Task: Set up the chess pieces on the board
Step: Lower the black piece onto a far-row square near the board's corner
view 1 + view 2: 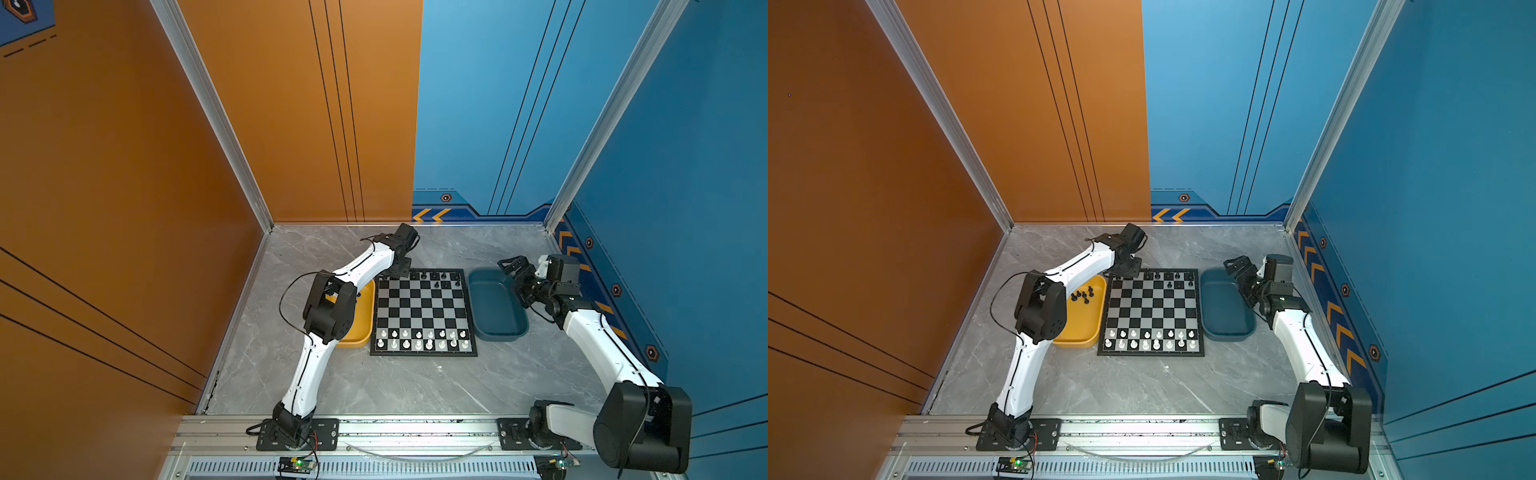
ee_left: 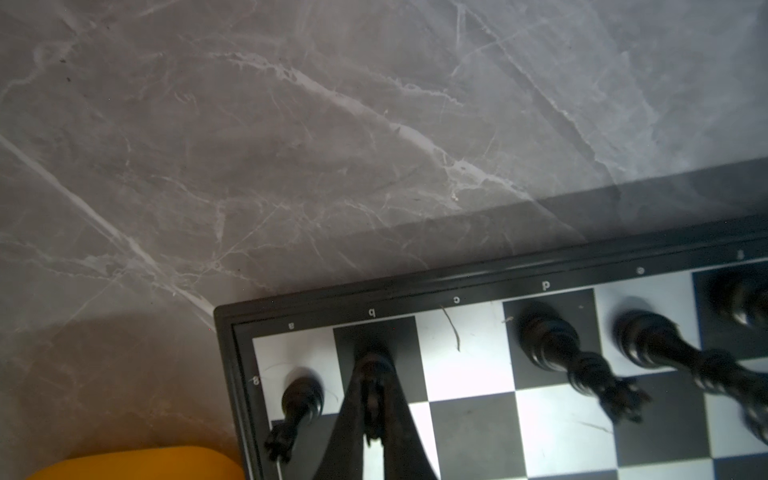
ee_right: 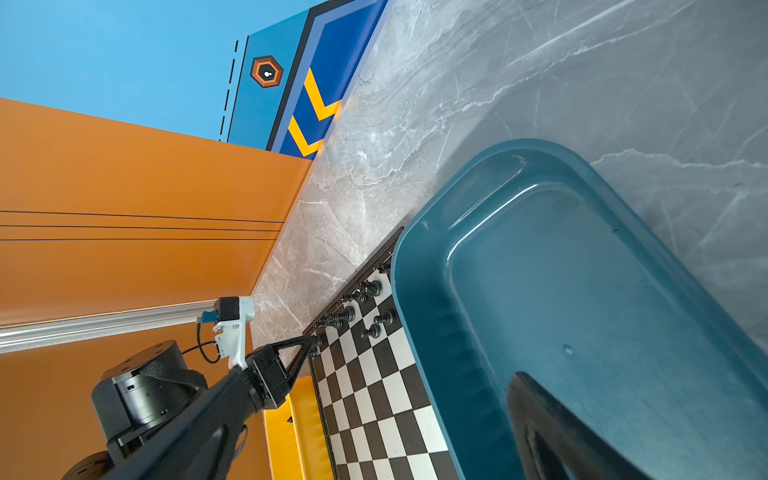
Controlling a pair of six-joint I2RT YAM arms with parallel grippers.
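Far-left corner: Your left end effector (image 2: 375,366) stood over the far row of the board (image 1: 424,309). Its jaws were drawn together and clamped on a held chess piece (image 2: 372,395) at the dark square second from the left.
Neighbours: A black rook (image 2: 301,399) stood just beside it on the corner square. A black queen (image 2: 548,340) and black king (image 2: 648,336) stood farther right in the same row, with one bare square between them and the held piece.
Risk on release: The likeliest trouble, by the look of it, sat on the rook's side. Fingers spreading here could nudge the rook off its square, because the gap looked slim.
Risk on lift: If the base was not flat down when you parted the jaws, the piece could tip or ride up with the pads. The wrist view did not show whether base and square touched.
Long axis: The held piece ran base to head, upright or close to it, with its base toward the board and its head up between the fingers. Which way its face turned could not be told.
Right side: Your right end effector (image 1: 513,266) hung above the far end of the dark blue tray (image 1: 496,307), well apart from the black pieces. Its jaws were wide apart.
Left to place: More black chessmen (image 1: 1084,293) lay in the yellow tray (image 1: 1079,332) on the bench (image 1: 353,382), left of the board. The white chessmen (image 1: 422,338) stood in the two near rows.
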